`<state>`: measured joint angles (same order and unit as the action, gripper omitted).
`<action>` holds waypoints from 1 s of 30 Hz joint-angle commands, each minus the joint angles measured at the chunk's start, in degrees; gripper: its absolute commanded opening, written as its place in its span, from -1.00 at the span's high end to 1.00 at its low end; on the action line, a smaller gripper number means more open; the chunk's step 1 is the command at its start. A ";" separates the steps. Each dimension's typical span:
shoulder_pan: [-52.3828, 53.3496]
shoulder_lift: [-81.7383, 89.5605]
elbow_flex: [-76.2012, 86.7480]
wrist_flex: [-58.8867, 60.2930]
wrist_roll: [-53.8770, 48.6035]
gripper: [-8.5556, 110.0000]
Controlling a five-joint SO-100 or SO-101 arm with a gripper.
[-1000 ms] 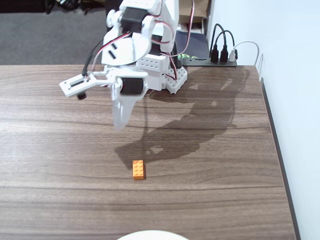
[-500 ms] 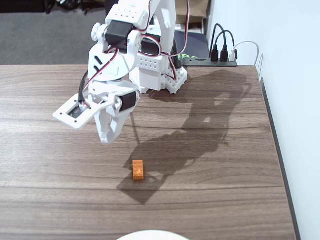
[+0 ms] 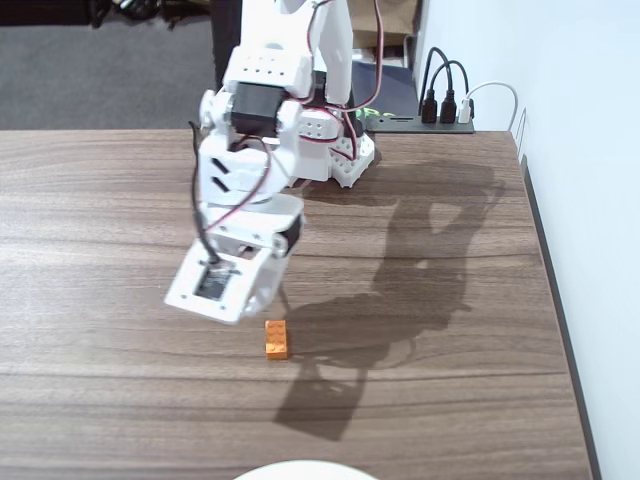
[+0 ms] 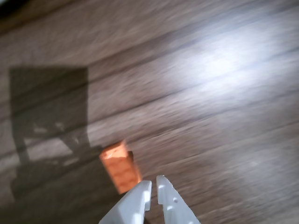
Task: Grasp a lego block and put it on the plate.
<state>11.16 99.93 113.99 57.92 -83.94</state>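
I see the lego block (image 3: 276, 338) lying flat on the wooden table (image 3: 100, 220), lower centre of the fixed view, nothing touching it; in the wrist view it sits lower left of centre (image 4: 120, 166), blurred, its near end just beside the fingertips; gripper (image 4: 154, 185) enters from the bottom edge, fingers nearly pressed together, a thin slit between them, pinching nothing; plate (image 3: 305, 470) shows only as a white rim at the bottom edge of the fixed view, well apart from the block.
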 commanded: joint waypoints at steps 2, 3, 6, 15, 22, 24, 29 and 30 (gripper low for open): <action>-1.93 -0.26 -3.43 3.08 -2.90 0.70; -2.02 -0.44 -3.60 4.04 -4.04 0.67; -1.85 -1.49 -4.66 6.68 -7.12 0.62; 1.32 -6.06 -10.63 13.27 -14.33 0.62; 3.25 -9.32 -12.30 12.22 -16.17 0.47; 3.25 -10.11 -12.48 11.87 -16.26 0.42; 2.72 -11.87 -12.57 9.84 -15.91 0.37; 2.64 -12.22 -12.57 9.49 -15.91 0.37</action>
<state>14.24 87.71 103.89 68.38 -99.84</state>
